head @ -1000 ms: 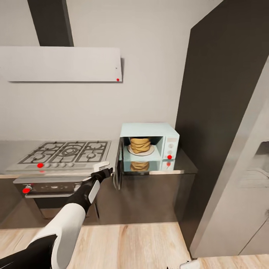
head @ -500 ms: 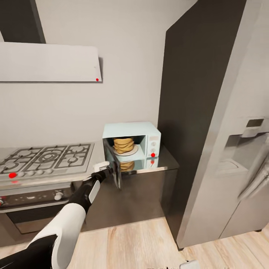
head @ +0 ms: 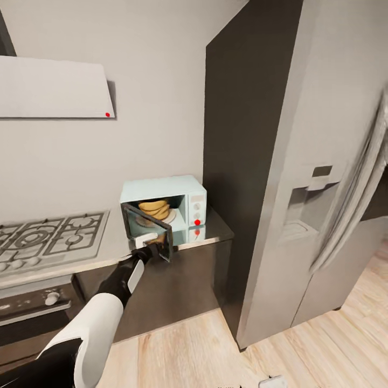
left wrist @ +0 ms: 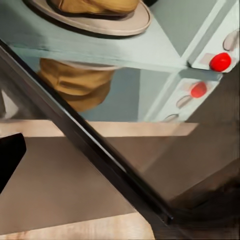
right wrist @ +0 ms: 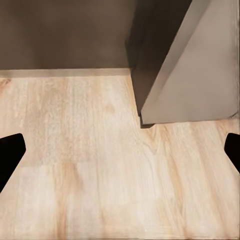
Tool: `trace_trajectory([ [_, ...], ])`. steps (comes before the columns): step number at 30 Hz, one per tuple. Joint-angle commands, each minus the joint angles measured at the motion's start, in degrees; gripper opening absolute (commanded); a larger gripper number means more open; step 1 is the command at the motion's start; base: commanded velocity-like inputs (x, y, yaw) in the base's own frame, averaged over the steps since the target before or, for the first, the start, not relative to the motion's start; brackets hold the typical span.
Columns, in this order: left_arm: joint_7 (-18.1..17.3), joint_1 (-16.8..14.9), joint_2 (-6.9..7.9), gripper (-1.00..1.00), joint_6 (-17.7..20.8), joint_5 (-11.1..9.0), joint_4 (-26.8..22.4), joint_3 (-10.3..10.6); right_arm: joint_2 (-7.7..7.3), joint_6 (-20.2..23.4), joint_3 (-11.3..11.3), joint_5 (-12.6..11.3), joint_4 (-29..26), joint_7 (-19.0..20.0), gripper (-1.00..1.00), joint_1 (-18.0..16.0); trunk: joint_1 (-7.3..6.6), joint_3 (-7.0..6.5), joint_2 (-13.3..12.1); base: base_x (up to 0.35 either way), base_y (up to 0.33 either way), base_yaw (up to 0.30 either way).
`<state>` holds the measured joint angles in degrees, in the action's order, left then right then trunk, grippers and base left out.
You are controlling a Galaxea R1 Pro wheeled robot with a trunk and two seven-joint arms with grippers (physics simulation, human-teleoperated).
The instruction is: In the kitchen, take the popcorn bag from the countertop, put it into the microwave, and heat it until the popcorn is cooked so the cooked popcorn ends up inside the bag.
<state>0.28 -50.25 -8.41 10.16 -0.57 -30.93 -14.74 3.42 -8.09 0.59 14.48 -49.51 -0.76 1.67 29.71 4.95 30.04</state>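
Already the soft golden-tan paper popcorn bag (head: 153, 208) sits on the plate inside the pale mint-blue microwave (head: 186, 189) on the countertop. It looks light and crushable; hold its sides. Left gripper (head: 152, 248) meets the half-open dark glass door (head: 146, 229), spread unclear; right gripper's dark fingertips (right wrist: 11, 150) stand wide apart, empty.

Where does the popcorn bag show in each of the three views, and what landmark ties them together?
Head view: the popcorn bag sits on the white plate inside the microwave, behind the half-swung door.
Left wrist view: the popcorn bag is at the picture's upper edge, on the plate; its reflection lies below.
Right wrist view: wooden floor and a cabinet base, no bag here.
Shared landmark: the brown cabinet front under the counter.
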Motion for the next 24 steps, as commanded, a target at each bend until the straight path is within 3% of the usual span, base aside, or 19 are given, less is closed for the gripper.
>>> trace_trajectory([
  [1, -0.02, -0.03, -0.05, 1.00, 0.35, -0.20, -0.15, -0.23, 0.01, 0.02, -0.04, 0.47, -0.06, -0.01, 1.00, 0.00, 0.03, 0.10, 0.10, 0.000, 0.000, -0.291],
  [4, -0.02, -0.03, 0.02, 1.00, 0.38, -0.22, -0.18, -0.26, 0.01, 0.14, 0.01, 0.49, -0.01, 0.12, 1.00, 0.00, 0.03, 0.10, 0.10, 0.066, 0.000, -0.199],
  [8, -0.02, -0.03, 0.01, 1.00, 0.39, 0.01, -0.18, -0.17, -0.08, 0.25, 0.02, 0.47, 0.07, 0.22, 1.00, 0.00, 0.03, 0.10, 0.10, 0.271, -0.020, -0.020],
  [14, -0.02, -0.03, 0.05, 1.00, 0.39, -0.08, -0.18, -0.28, -0.05, 0.18, 0.49, 0.71, 0.12, 0.62, 1.00, 0.00, 0.03, 0.10, 0.10, 0.039, -0.006, -0.001],
  [19, -0.02, -0.03, 0.09, 1.00, 0.39, -0.08, -0.18, -0.26, 0.00, 0.09, 3.49, 0.68, 0.17, 0.48, 1.00, 0.22, 0.03, 0.10, 0.10, 0.161, 0.000, 0.000],
  [24, -0.02, -0.03, 0.14, 1.00, 0.39, -0.10, -0.18, -0.29, 0.66, -0.27, 8.31, 0.44, 5.60, 0.40, 1.00, 0.15, 0.03, 0.10, 0.10, 0.189, 0.000, 0.000],
])
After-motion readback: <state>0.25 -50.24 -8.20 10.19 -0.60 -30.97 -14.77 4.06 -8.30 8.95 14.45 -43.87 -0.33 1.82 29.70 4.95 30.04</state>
